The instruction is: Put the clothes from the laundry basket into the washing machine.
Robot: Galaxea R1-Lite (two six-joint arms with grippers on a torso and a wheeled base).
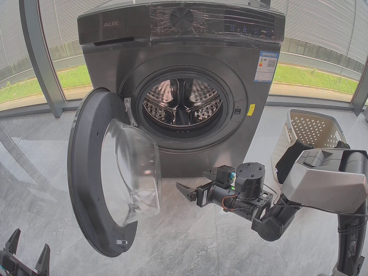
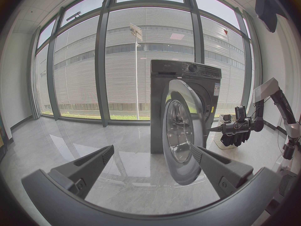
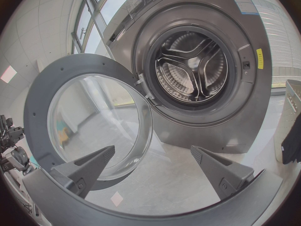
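The grey front-loading washing machine (image 1: 180,58) stands with its round door (image 1: 103,173) swung open to the left, and its steel drum (image 1: 182,102) holds nothing. To its right is the white laundry basket (image 1: 306,129) with a dark garment (image 1: 291,160) draped over its near rim. My right gripper (image 1: 191,179) is open and empty, low in front of the machine, left of the basket and pointing toward the door. In the right wrist view its fingers (image 3: 94,164) frame the door (image 3: 40,116) and the drum (image 3: 191,69). My left gripper (image 1: 31,238) is open at the lower left, well above the floor.
Glossy grey floor tiles (image 1: 199,246) spread out in front of the machine. The open door sticks out into the space at the left. Glass window walls with dark frames (image 1: 38,50) stand behind the machine. The left wrist view takes in the machine (image 2: 185,79) and basket (image 2: 219,137) from the side.
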